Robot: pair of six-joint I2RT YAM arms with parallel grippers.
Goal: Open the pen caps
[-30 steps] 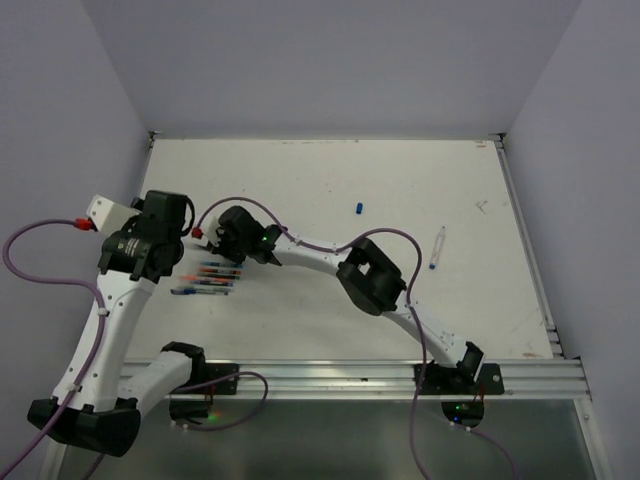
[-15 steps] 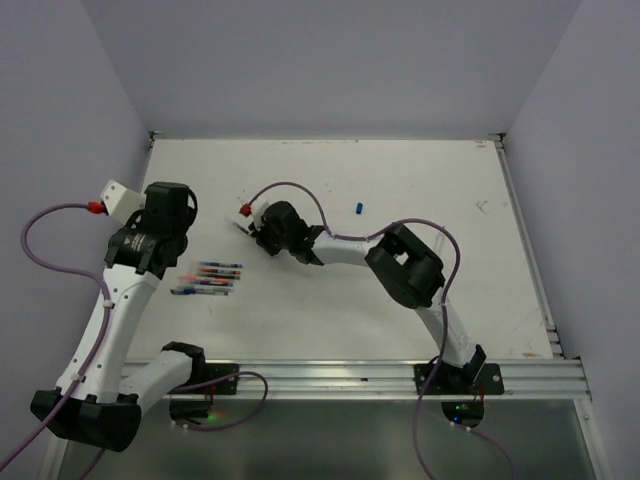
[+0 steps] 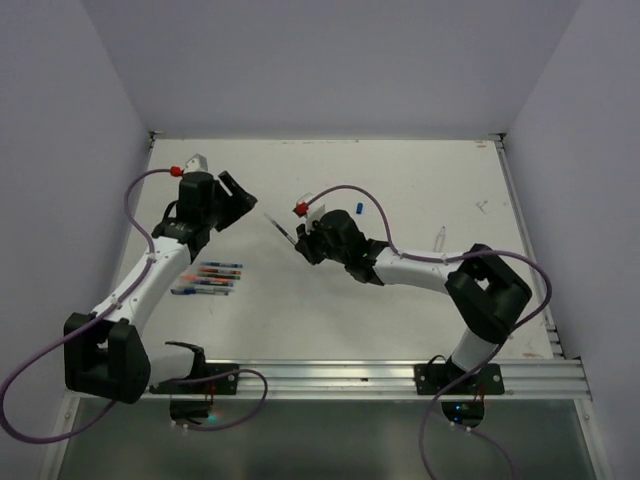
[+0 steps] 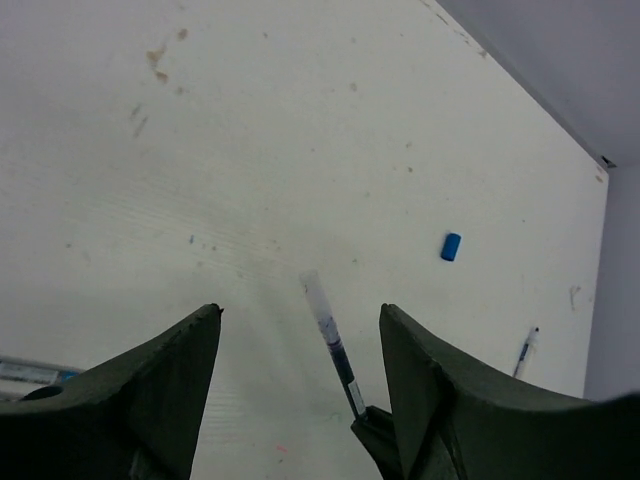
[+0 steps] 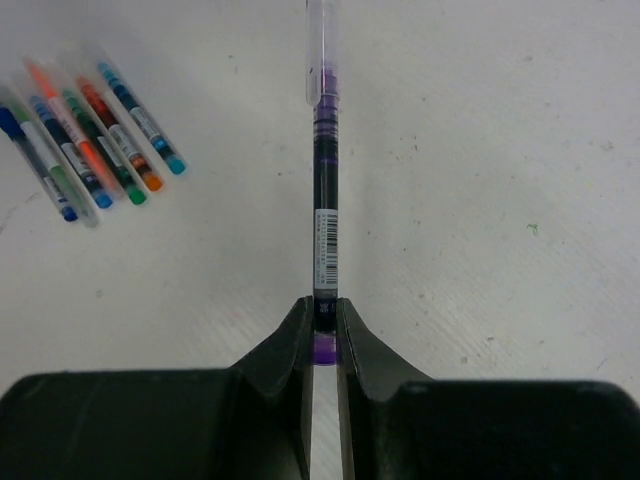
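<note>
My right gripper (image 5: 322,305) is shut on the tail end of a purple pen (image 5: 325,200), held above the table. The pen's clear cap (image 5: 320,50) is on and points away from the gripper toward the left arm. From above, the pen (image 3: 280,226) sticks out of the right gripper (image 3: 297,240) toward my left gripper (image 3: 243,197). The left gripper (image 4: 300,308) is open, and the capped tip (image 4: 315,298) is still short of its fingers. A loose blue pen cap (image 3: 358,208) lies on the table beyond the right gripper, also visible as a blue cap (image 4: 451,246).
A row of several capped pens (image 3: 205,279) lies at the left of the white table (image 3: 400,180); the right wrist view shows the same pens (image 5: 90,130). One pen (image 3: 438,243) lies alone at the right. Walls close in on three sides.
The right arm has lifted the purple pen away from the pen row and carried it right. The left arm has swung down and turned its open jaws to the pen's cap, narrowing slightly.
</note>
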